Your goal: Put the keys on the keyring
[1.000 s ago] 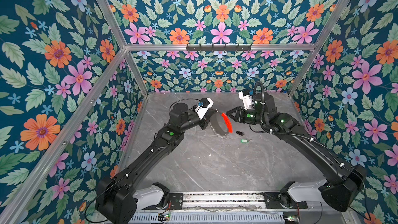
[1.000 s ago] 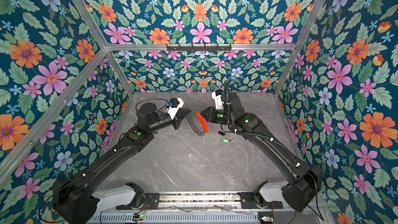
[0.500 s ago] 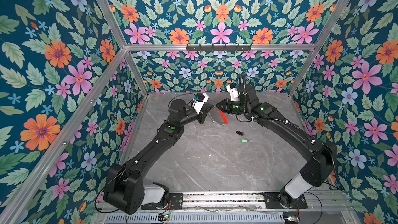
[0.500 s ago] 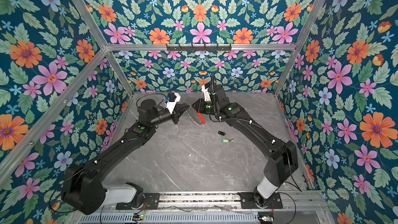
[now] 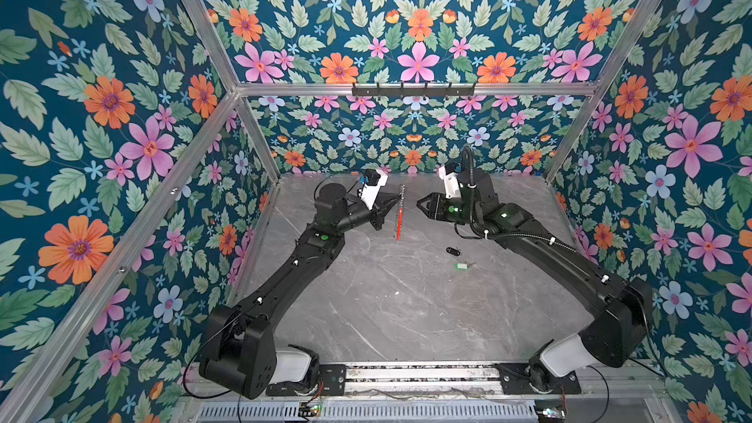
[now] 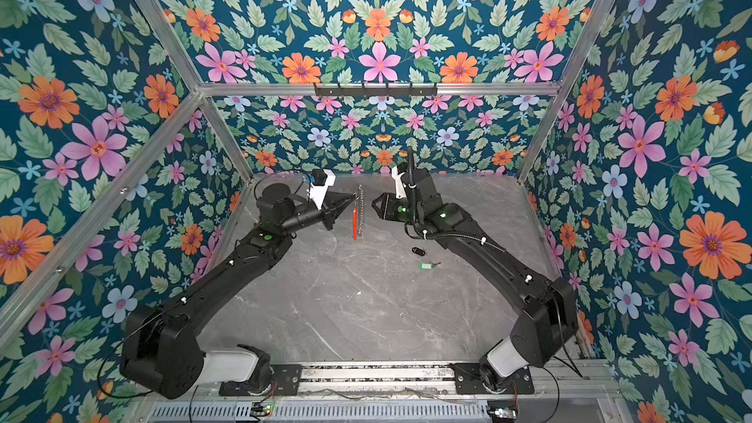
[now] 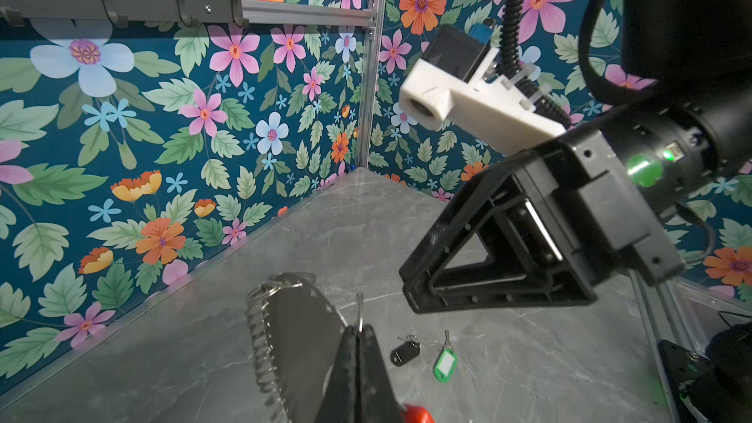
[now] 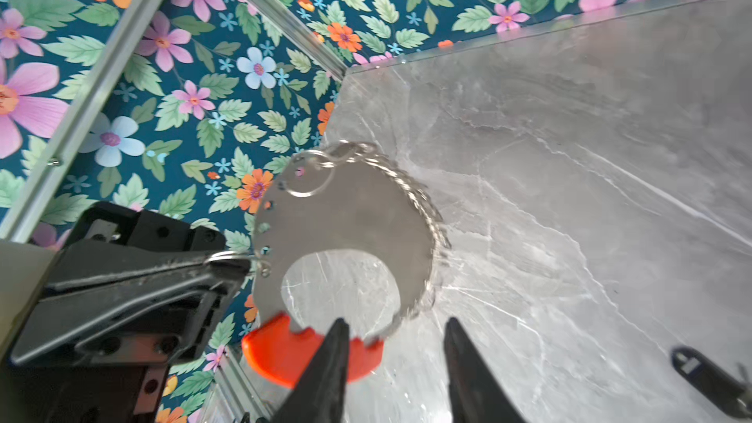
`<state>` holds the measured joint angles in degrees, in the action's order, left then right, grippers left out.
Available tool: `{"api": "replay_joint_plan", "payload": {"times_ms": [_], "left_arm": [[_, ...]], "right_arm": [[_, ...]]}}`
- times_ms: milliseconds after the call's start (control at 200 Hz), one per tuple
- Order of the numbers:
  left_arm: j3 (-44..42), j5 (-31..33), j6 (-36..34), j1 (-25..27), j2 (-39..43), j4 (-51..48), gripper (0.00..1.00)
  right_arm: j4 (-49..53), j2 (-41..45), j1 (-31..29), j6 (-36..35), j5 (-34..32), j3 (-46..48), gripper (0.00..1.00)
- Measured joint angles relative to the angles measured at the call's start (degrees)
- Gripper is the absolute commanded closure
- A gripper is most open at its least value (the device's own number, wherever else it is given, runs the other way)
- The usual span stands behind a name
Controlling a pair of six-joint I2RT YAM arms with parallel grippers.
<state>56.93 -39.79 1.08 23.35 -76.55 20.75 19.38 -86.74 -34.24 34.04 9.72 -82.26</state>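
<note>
My left gripper (image 5: 395, 202) is clamped tight on the rim of the keyring (image 5: 401, 213), at what looks like 1 of its small split rings (image 8: 226, 256). The hoop hangs upright, clear of the table (image 5: 407, 311) and edge-on in both top views, with its orange arc (image 8: 280, 354) at the bottom. I judge this hold is meant to steady the hoop and present its fringe to my other arm. My right gripper (image 5: 421, 203) sits just beside the hoop and faces it, with its jaws apart and nothing between them. The black key (image 5: 453, 252) and the green key (image 5: 462, 266) lie flat on the table on my right arm's side, near each other but not touching, and neither is on the hoop yet. I count 1 keyring, 2 keys, 2 grippers and 1 orange arc; the split rings are too many and too fine for me to count. With its jaws empty, I judge my right gripper is free to go down for a key.
</note>
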Motion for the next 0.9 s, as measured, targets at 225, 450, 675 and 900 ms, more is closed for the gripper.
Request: {"api": "replay_joint_plan", "payload": {"times_ms": [225,450,675,900], "left_arm": [[2.08,1.73,0.11,-0.28,0.33,-2.80,0.98],[4.76,-3.26,5.97,-0.74,-1.51,-5.05,1.00],[5.70,-8.11,9.51,-1.03,-1.70,-4.94,1.00],[14.86,-13.31,14.27,-1.38,-8.74,-4.00,1.00]], "right_arm": [[11.63,1.97,0.20,-0.57,-8.52,-5.46,0.50],[14.03,8.28,1.62,-3.13,-2.67,-1.81,0.58],[15.21,6.34,2.21,-6.45,6.78,-8.04,0.69],[15.39,1.33,5.57,-10.14,13.09,-17.40,0.71]]}}
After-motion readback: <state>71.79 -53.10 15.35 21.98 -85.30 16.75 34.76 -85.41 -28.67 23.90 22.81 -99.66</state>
